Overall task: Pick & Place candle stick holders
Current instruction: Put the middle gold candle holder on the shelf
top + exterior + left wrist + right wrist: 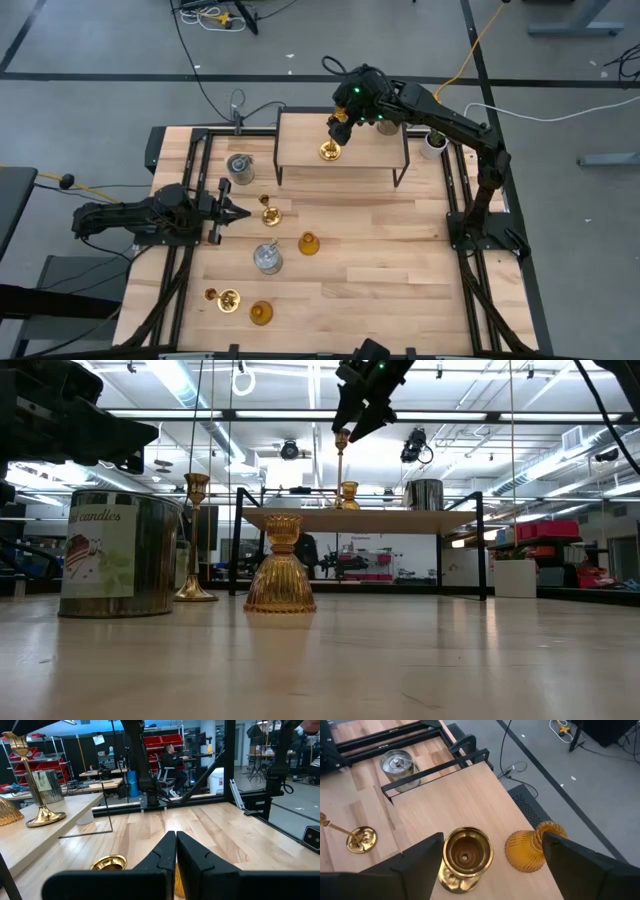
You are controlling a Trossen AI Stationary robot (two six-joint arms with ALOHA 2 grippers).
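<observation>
The right gripper [340, 128] is above the small raised wooden shelf [300, 150] at the far side of the table [400, 260]. Its fingers are spread open, one on each side of the cup of a brass candle stick holder [465, 857], and they do not hold it. This holder stands upright on the shelf. Just beside it on the shelf stands an amber bell-shaped holder [532, 847], and a silvery cylinder holder [424, 494] stands further right on the same shelf.

The left gripper [238, 212] is well above the left part of the table, its fingers closed together and holding nothing. Just beside its tip stands another brass holder [268, 212]. A silvery cylinder [240, 167] stands far left on the table, next to the shelf. Near the middle are another silvery cylinder [267, 258] and an amber holder [309, 243]. At the near left, a third brass holder [226, 297] stands upright, with an amber one [261, 313] close to it.

A small white pot with a plant [434, 142] is at the far right.
</observation>
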